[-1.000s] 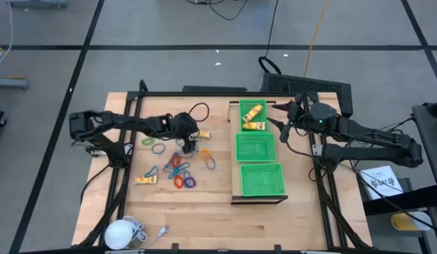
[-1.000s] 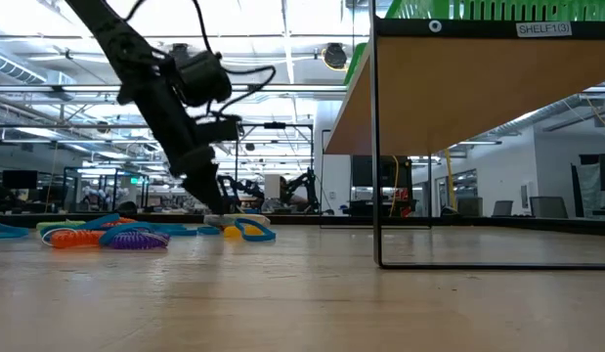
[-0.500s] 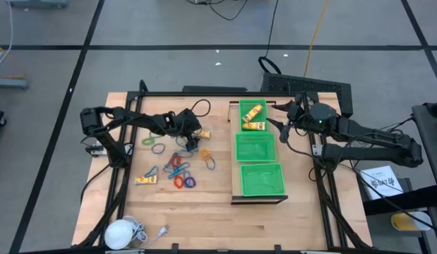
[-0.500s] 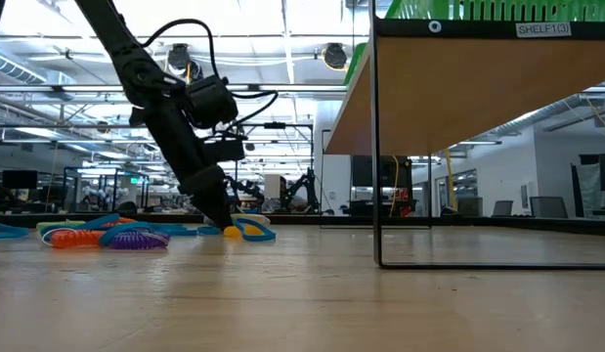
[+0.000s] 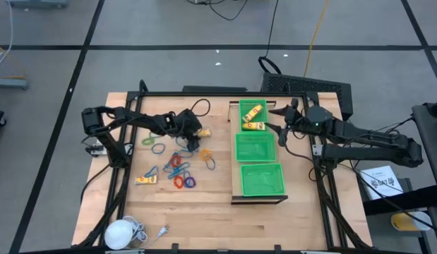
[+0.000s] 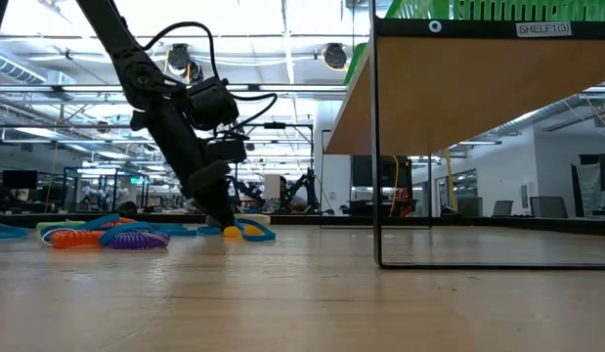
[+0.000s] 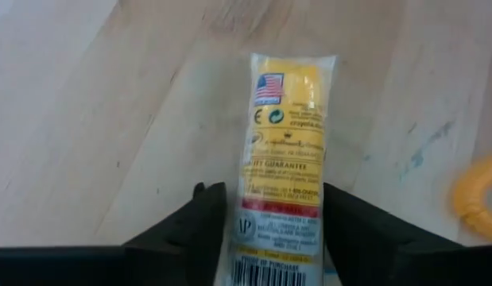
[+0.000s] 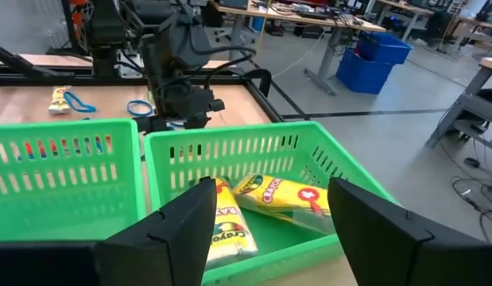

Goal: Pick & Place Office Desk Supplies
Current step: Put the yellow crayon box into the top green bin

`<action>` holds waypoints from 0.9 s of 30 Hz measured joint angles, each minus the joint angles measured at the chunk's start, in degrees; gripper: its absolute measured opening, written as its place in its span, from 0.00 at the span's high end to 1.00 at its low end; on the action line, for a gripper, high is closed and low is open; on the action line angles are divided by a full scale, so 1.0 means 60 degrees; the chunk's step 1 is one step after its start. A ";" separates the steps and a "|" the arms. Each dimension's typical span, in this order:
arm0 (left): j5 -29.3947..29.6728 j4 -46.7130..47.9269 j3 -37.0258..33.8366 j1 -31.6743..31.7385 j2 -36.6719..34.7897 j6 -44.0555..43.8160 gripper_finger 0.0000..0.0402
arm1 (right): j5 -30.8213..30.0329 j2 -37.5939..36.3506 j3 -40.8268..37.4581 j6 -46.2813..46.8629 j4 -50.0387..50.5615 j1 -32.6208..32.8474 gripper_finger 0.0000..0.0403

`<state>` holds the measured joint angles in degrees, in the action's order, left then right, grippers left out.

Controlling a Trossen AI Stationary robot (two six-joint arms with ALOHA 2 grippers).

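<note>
Left gripper (image 7: 265, 226) is down on the table, fingers straddling a yellow packet (image 7: 285, 167) and closing; contact with its sides not confirmed. Judgement: keep the squeeze square across the narrow width, low on the wood, since the glossy crinkly wrapper could slip or buckle. The packet is a flat, printed rectangle on the smooth wooden table (image 5: 204, 212), left of the green mesh trays (image 5: 255, 149). Thin coloured rings (image 5: 184, 180) lie nearer. Right gripper (image 8: 265, 218) hovers open above the far tray holding two packets (image 8: 281, 196).
</note>
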<state>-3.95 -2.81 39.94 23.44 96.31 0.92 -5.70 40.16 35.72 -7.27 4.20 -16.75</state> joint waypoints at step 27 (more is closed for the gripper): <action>-0.0170 -0.3470 0.0004 -0.1433 -0.3588 -0.0731 0.71 | 0.0678 0.0143 -0.0375 0.0605 -0.2546 0.0000 0.43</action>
<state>-4.97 -23.63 39.97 14.85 74.78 -3.46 -1.64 41.02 33.47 -3.64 -11.08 -16.75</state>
